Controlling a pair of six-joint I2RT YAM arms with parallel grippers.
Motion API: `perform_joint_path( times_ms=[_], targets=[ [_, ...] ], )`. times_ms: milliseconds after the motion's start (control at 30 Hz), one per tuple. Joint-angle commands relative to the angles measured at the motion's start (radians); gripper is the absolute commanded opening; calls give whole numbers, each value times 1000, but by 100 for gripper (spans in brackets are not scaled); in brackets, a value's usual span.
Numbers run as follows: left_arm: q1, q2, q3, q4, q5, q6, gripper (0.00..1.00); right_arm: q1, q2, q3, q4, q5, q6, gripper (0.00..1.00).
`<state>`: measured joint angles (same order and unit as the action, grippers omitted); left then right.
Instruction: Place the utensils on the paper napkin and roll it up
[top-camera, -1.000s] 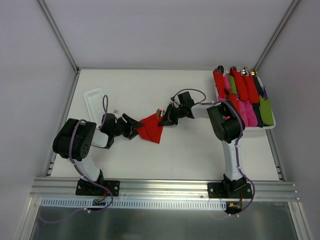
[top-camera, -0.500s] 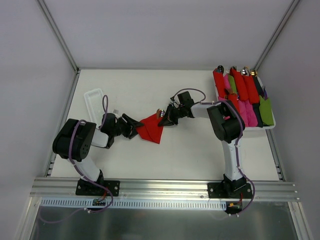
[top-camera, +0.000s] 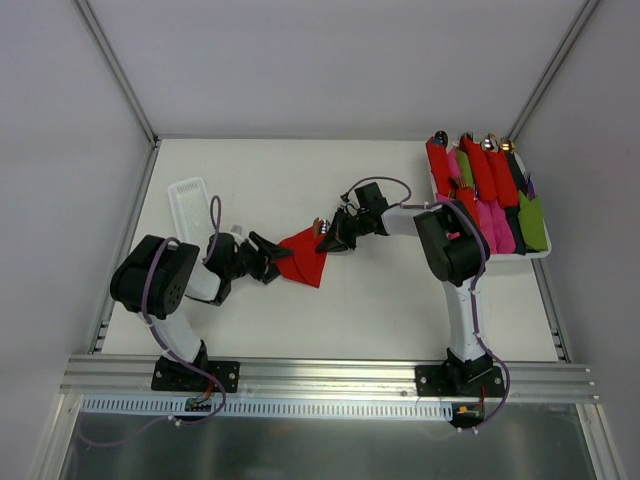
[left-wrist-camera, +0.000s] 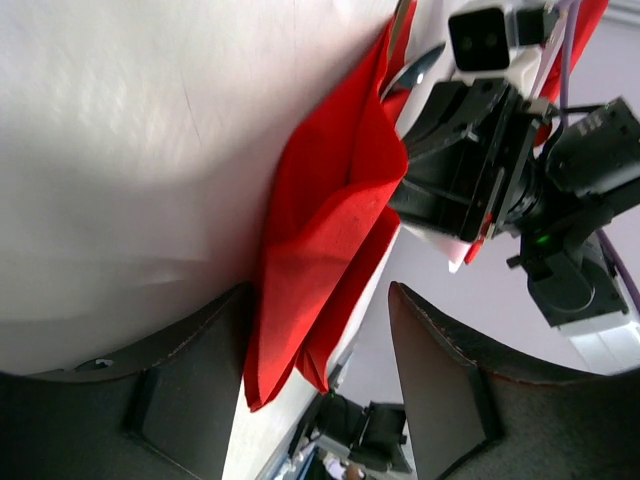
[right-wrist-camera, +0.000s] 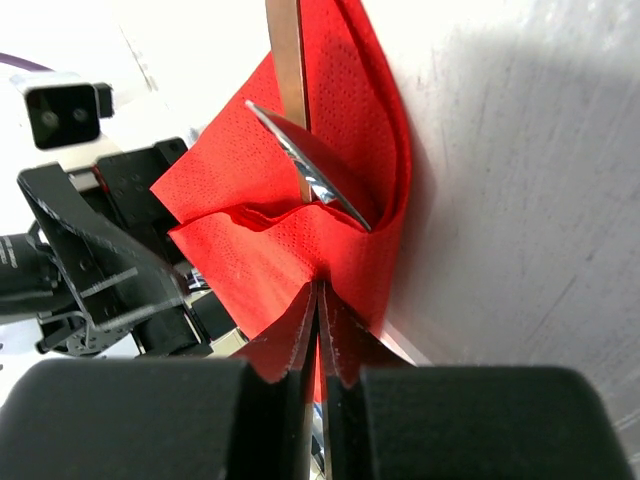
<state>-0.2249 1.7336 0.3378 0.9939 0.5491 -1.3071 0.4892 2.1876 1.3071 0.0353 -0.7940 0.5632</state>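
table (top-camera: 380, 300): pale and flat; both arms reach from the near edge toward its middle.
napkin (top-camera: 306, 257): bright red paper near the middle of the table, between the two grippers. It is folded over on itself in loose layers, with a pointed corner toward the near side.
cutlery (right-wrist-camera: 305, 170): a shiny spoon bowl and a flat metal handle sit inside the fold of the napkin, with red paper curling up around them on one side. The handle runs out of the top of the right wrist view. How many pieces are tucked in cannot be told.
right gripper (right-wrist-camera: 318, 298): low at the far right edge of the napkin. Its jaws are pressed together and pinch a ridge of the red paper just below the spoon bowl.
left gripper (left-wrist-camera: 320, 300): low at the left edge of the napkin. Its jaws are spread wide, and a folded corner of the napkin lies in the gap, close to one finger and apart from the other.
spacing: the two grippers face each other across the napkin, near but not touching.
rolled bundles (top-camera: 487, 190): red, pink and green rolls with metal tips poking out at their far ends.
white tray (top-camera: 545, 255): holds the rolled bundles at the far right of the table, well apart from the napkin.
ribbed tray (top-camera: 190, 200): long and white, at the far left beside the left arm.
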Motion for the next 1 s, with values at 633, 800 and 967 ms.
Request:
perform_joint_path(
  times_ms=[633,800,967],
  targets=[
    [-142,-22,-86,51,-181,-132,59,9,21,11,-67,56,-34,5],
    [-84,-81,-60,-35,-224,-66,59,11,21,9,-69,56,-37,4],
    [-39,-115,-30,-93,-210,-12,59,11,21,11,-71,56,-39,5]
  ],
)
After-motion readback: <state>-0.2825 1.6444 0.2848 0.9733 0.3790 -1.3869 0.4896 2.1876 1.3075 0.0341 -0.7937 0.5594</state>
